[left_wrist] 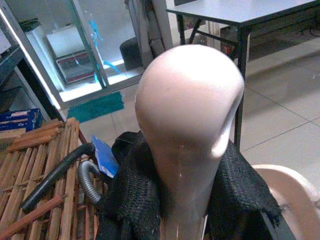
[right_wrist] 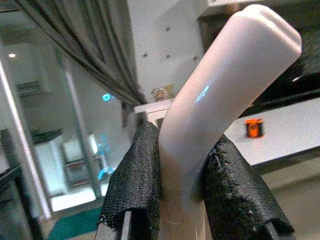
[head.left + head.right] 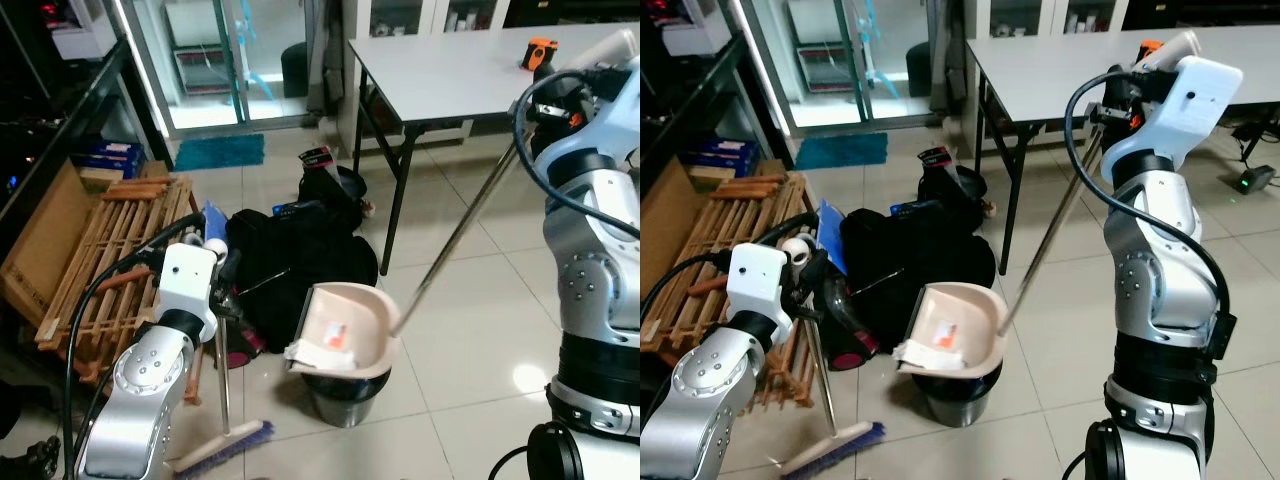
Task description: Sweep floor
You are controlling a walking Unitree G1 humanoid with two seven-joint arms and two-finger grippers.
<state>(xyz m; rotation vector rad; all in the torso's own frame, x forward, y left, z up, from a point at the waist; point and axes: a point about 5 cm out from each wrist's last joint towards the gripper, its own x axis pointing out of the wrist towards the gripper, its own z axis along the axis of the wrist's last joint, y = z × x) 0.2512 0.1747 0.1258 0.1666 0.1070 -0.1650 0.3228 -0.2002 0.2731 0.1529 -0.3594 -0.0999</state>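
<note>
- Left tool (image 1: 170, 200) clenched on the rounded pale handle top of the long-handled broom (image 3: 222, 395); its purple-bristled head (image 3: 228, 447) rests on the tiled floor (image 3: 470, 300) by the robot's left side.
- Right tool (image 2: 180, 175) clenched on the curved pale handle of the beige plastic dustpan (image 3: 345, 330). Pan is tipped over the small dark bin (image 3: 345, 395), with paper scraps (image 3: 322, 350) at its lip.
- Handling, my read: both are light, stiff and long, with smooth plastic handles that could twist in the grip.
- Holding the ends gives reach; a hold lower on the shaft would give better control.
</note>
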